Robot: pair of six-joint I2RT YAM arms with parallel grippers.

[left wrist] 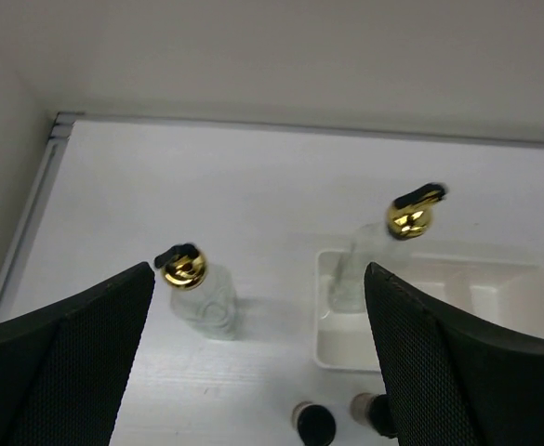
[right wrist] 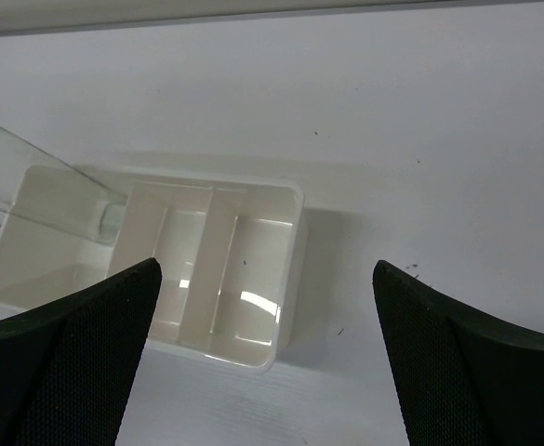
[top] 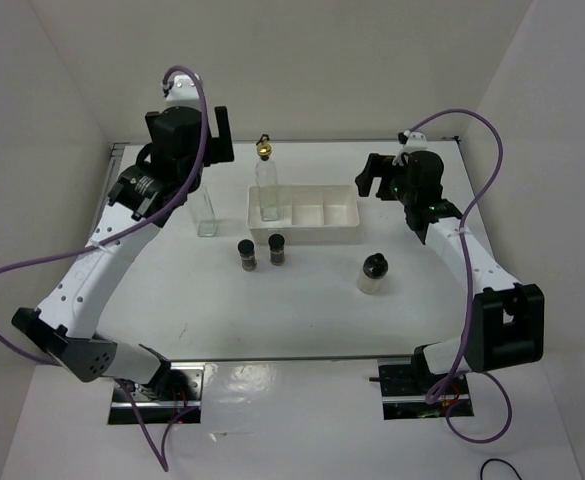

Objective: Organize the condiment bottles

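So on the far left my left pincer (top: 215, 128) is up high with its fingers (left wrist: 86, 344) spread wide and nothing in them. A tall clear bottle (top: 206, 212) with a gold top stands upright on the table (top: 172, 290) just below it, and it's not touching either finger as far as I can see. Right of that is the second bottle (top: 267, 192), also upright, in the left compartment of the white tray (top: 317, 237). The tray's other compartments are right of it. Just near of the tray's left end, the left dark jar (top: 247, 254) and the right dark jar (top: 277, 249) stand side by side on the table, close together, black caps up. The pale jar (top: 373, 274) stands alone, near and right of the tray. Far right, my right pincer (top: 374, 176) hangs over the tray's right end, wide open too, holding nothing.
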